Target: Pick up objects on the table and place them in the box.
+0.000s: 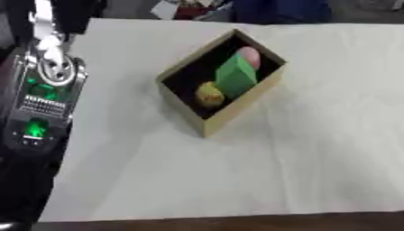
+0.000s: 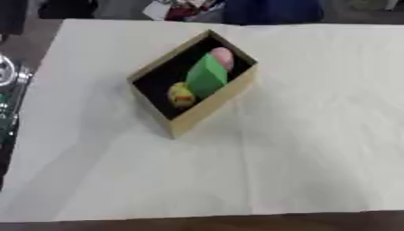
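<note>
Green rigid block (image 1: 236, 76), judged light, graspable by flat sides, is lodged centrally in tan cardboard box (image 1: 236, 109); no fingers are visible.

— What shows of the robot itself?

— Its left arm (image 1: 39, 97) along the left edge of the left eye view: a mostly black casing topped by a round silver joint (image 1: 57, 67) with a dark centre.

— Any markings?

— Green lights glow on the dark housing, one patch high, another lower down, with a pale ribbed grille between them. A slim silver link rises above the joint. The right eye view catches only a sliver of silver and green.
</note>
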`<action>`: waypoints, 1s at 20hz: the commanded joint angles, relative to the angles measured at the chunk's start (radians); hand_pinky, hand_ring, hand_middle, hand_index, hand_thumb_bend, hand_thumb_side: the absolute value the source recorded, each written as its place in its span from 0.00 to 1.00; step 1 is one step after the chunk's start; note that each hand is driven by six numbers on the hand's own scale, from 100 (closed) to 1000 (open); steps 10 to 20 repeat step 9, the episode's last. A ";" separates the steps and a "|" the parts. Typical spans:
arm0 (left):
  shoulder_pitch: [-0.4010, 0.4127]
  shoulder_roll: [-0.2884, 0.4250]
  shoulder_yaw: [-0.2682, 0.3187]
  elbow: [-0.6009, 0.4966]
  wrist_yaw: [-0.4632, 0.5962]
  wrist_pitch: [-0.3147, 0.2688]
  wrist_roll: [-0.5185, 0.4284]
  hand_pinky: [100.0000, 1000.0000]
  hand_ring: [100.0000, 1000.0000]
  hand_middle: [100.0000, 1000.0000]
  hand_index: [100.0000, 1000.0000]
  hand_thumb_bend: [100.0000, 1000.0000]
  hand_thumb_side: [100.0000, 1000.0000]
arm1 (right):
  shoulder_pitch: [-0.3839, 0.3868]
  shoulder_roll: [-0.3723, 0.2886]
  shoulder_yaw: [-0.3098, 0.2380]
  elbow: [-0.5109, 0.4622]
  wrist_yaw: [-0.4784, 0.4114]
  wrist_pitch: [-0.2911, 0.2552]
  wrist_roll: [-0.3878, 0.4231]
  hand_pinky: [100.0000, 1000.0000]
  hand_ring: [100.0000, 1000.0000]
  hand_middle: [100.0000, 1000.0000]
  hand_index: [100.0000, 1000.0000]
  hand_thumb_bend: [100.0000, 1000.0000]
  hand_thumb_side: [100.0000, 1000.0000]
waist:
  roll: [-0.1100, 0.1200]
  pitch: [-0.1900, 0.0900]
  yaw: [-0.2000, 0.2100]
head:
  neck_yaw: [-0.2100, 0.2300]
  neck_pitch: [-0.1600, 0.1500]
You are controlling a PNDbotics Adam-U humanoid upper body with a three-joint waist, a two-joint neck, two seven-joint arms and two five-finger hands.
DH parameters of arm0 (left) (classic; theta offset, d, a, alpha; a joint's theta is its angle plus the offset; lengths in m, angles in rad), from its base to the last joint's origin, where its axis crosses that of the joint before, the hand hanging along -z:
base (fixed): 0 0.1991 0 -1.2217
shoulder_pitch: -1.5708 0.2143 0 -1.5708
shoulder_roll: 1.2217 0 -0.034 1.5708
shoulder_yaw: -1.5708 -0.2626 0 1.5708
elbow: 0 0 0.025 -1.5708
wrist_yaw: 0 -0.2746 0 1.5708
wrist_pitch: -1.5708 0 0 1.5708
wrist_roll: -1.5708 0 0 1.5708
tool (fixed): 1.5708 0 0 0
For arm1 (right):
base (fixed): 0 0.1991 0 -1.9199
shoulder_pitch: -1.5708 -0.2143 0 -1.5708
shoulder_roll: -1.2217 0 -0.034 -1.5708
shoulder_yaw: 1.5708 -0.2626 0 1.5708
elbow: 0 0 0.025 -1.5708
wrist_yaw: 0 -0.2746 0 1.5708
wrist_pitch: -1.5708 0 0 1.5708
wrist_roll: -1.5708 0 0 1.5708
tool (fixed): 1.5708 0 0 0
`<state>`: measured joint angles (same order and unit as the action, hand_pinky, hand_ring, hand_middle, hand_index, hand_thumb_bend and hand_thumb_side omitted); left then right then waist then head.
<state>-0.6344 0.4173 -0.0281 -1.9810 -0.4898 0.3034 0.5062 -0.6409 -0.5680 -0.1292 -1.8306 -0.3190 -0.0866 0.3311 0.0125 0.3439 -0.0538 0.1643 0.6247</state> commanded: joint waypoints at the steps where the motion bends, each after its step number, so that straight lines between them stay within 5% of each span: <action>1: 0.100 -0.029 0.027 -0.019 0.126 -0.132 0.143 0.78 0.67 0.59 0.85 0.13 1.00 | -0.007 -0.010 -0.012 -0.029 -0.019 -0.010 -0.002 0.95 0.76 0.69 0.81 0.00 0.62 | -0.004 -0.028 0.010 | 0.004 0.002; 5: 0.206 -0.065 0.043 -0.019 0.197 -0.344 0.200 0.78 0.67 0.60 0.87 0.14 1.00 | 0.000 -0.003 -0.011 -0.039 -0.050 -0.044 0.015 0.95 0.76 0.69 0.81 0.00 0.63 | -0.005 -0.030 0.020 | 0.004 -0.003; 9: 0.258 -0.084 0.056 -0.019 0.192 -0.451 0.173 0.79 0.69 0.64 0.90 0.16 1.00 | 0.011 0.001 -0.012 -0.044 -0.098 -0.097 0.040 0.94 0.76 0.69 0.84 0.00 0.64 | -0.005 -0.025 0.022 | 0.011 -0.009; 20: 0.258 -0.084 0.056 -0.019 0.192 -0.451 0.173 0.79 0.69 0.64 0.90 0.16 1.00 | 0.011 0.001 -0.012 -0.044 -0.098 -0.097 0.040 0.94 0.76 0.69 0.84 0.00 0.64 | -0.005 -0.025 0.022 | 0.011 -0.009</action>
